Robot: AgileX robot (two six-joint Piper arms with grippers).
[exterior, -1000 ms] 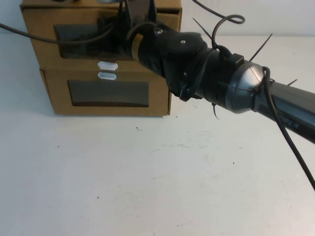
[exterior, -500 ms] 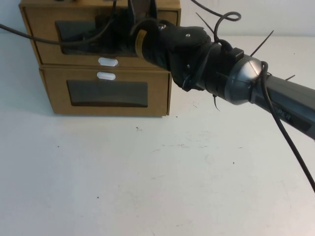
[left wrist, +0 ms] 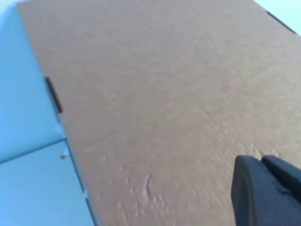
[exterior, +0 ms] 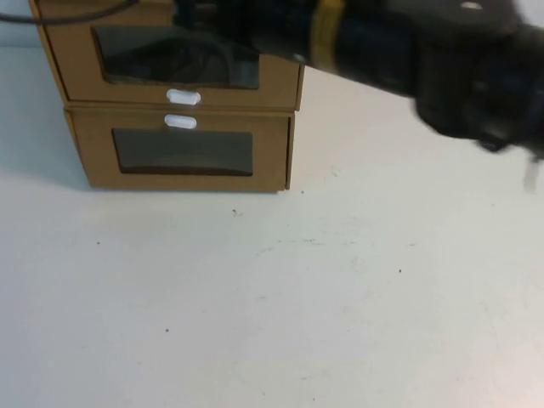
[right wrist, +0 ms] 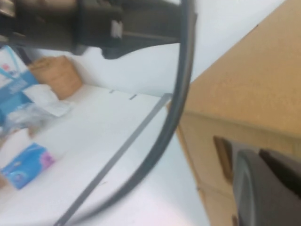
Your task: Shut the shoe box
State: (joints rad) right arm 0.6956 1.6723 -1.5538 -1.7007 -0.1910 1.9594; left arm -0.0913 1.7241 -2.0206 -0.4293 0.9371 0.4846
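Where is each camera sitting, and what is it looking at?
High view: from above the robot's side, looking down at the white table and two stacked boxes; the shoe box is on top, with the right arm across it.
Left wrist view: on the left arm, pressed close to brown cardboard; left hand shows.
Right wrist view: on the right arm, beside the boxes; right hand shows.
All views share the brown boxes.

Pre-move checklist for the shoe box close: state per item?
1. Shoe box drawer fully in: cannot tell; its front looks near flush with the lower box.
2. Pull tab unobstructed: ok.
3. Right pincer beside the cardboard stack, grip state: cannot tell.
4. Left pincer close to brown cardboard, contact: cannot tell.
5. High view of the top box's upper edge: not ok, right arm crosses it.
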